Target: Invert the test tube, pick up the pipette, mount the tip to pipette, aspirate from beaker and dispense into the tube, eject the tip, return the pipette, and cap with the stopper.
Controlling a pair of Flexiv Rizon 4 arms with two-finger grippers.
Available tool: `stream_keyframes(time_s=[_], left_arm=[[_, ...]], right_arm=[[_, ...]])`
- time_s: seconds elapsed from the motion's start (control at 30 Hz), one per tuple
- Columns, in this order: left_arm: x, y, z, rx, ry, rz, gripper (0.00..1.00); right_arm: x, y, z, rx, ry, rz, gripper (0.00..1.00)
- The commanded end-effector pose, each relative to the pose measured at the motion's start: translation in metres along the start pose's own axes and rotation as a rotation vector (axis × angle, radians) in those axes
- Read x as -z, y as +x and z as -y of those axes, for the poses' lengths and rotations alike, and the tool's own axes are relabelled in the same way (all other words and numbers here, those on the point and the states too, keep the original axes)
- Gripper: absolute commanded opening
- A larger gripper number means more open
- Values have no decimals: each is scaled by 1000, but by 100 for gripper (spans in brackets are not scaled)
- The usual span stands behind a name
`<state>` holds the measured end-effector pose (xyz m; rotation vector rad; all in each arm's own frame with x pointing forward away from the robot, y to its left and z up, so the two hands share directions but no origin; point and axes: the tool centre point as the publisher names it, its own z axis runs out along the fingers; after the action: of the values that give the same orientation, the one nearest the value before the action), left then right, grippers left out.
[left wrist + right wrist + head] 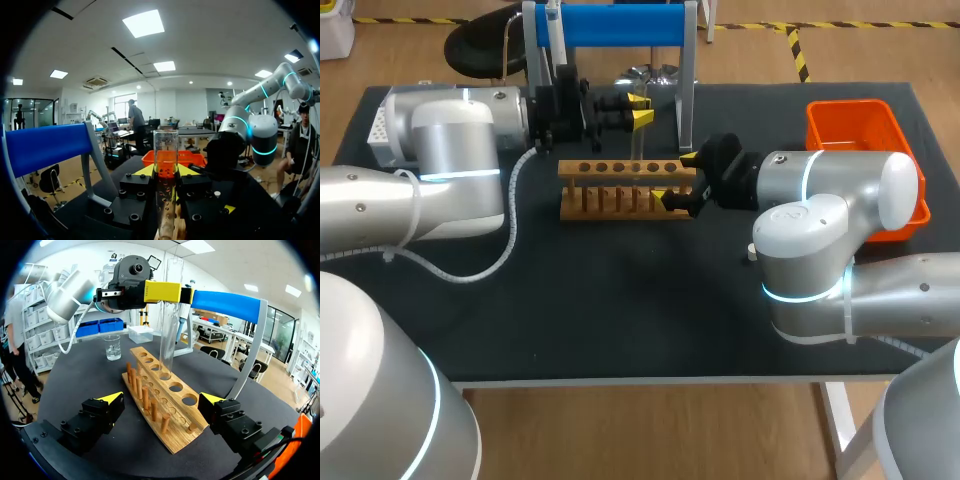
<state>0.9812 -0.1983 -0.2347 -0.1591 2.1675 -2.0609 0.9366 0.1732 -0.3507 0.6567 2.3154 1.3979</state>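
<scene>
While the test tube [169,325] is pinched upright by the left gripper [642,110] at a middle hole of the rack [605,190], with the right gripper [678,178] spread wide astride its right end, glass could be chipped if lowered off-centre.

Bright, even illumination from rectangular ceiling panels [143,22], visible in the left wrist view; shadows on the black table [620,310] are soft and faint. Pale highlights lie on the glossy shells of the left arm [455,140] and right arm [820,225], and the glass test tube [169,325] carries thin bright glints.
</scene>
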Motion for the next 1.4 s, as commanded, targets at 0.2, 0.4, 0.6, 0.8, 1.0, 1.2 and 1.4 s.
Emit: stream_keyframes(time_s=[0.2,0.4,0.6,0.8,1.0,1.2,1.4], left_arm=[[0,4,-6,9,7,20,0],[1,5,-11,19,19,26,0],[0,5,-14,13,27,25,0],[1,5,-17,-6,47,31,0],[1,5,-19,-23,70,43,0],[2,3,-21,-28,80,46,0],[1,1,-23,-31,84,42,0]], right_arm=[[0,1,0,0,2,2,100],[0,1,0,0,2,2,100],[0,1,0,0,2,2,100],[0,1,0,0,2,2,100],[0,1,0,0,2,2,100],[0,1,0,0,2,2,100],[0,1,0,0,2,2,100]])
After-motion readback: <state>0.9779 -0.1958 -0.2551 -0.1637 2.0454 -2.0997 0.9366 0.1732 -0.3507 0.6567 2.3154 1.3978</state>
